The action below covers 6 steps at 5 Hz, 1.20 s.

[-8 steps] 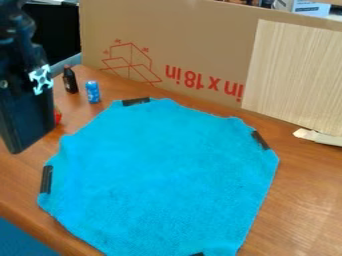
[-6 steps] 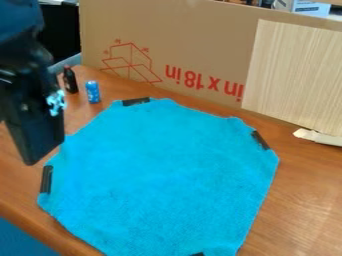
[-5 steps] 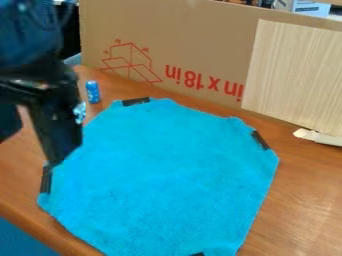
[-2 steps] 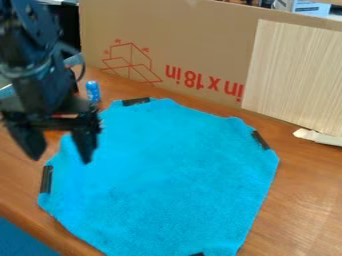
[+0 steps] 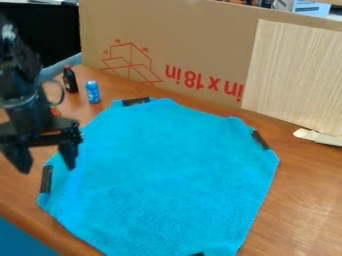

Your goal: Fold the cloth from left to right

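Cloth [image 5: 163,175], single, blue, four black strips [image 5: 135,101], one gripper [image 5: 47,169]

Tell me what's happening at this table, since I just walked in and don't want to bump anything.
A robot arm has its open gripper hanging over the left side of a blue cloth, near a black clip on its edge. Nothing is in its grip. The cloth lies spread out on the wooden table, not yet folded.
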{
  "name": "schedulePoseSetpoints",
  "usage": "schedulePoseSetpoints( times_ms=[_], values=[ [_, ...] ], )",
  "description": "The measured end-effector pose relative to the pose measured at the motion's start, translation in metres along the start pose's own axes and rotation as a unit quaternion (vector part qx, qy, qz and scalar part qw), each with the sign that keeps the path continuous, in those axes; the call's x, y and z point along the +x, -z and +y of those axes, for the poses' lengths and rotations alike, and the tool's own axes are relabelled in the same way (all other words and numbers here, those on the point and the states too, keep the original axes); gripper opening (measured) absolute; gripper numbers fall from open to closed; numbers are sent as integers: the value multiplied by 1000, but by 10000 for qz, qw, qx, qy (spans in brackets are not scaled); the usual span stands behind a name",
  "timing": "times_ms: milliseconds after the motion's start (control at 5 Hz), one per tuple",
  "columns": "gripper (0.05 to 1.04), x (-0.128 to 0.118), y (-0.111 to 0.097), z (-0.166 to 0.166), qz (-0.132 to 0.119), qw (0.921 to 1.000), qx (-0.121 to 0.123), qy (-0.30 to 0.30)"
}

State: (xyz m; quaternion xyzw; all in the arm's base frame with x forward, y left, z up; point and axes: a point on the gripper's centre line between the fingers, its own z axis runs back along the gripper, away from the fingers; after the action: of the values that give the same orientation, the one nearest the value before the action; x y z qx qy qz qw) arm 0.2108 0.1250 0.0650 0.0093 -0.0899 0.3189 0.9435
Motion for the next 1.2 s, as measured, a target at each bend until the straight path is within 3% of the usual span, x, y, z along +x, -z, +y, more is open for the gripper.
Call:
schedulePoseSetpoints(
  times_ms=[200, 800, 1200],
  values=[
    [1001, 13, 9, 9, -135, 9996, 90, -251],
    [1001, 11, 10, 18, -108, 9990, 97, -412],
    [999, 4, 29, 18, -176, 9977, 431, -486]
  ],
)
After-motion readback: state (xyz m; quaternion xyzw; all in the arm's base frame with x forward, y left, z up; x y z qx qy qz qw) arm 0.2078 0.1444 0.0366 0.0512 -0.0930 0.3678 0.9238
